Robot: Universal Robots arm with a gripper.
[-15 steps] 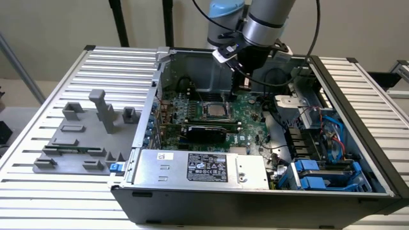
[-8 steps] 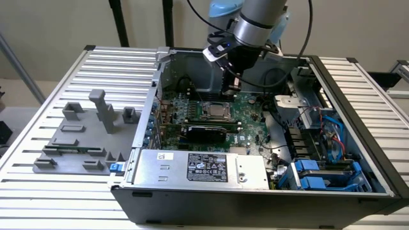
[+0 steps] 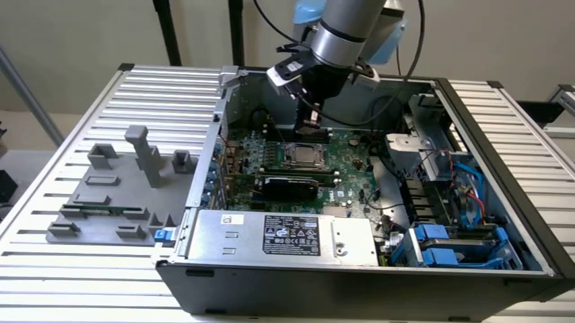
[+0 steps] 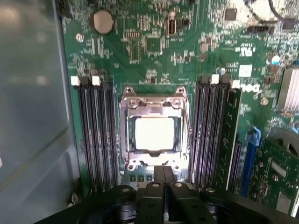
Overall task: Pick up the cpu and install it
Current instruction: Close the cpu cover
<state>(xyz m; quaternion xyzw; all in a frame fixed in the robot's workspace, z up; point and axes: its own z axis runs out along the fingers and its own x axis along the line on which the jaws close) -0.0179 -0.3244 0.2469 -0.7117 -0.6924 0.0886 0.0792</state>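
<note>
Over the socket: end effector (image 4: 163, 172) clenched and empty, cpu (image 4: 154, 133) looks to be dropped in already

Fingers are pressed together with nothing pinched between them, and they're hung just short of the near edge of the socket frame (image 4: 150, 103), not touching it as far as can be told. The cpu is seen as a pale square lying flat inside that frame, flanked by the memory slots (image 4: 98, 130) on the motherboard (image 4: 154, 46), all down inside the open computer case (image 3: 359, 293) on the slatted tabletop (image 3: 161, 84). So the pick-and-place part is judged done and the install step is what's in hand. Whether the chip is fully seated can't be told. Any further move here would call for a straight, gentle approach, since a sideways nudge could tilt the chip on the socket.
</note>
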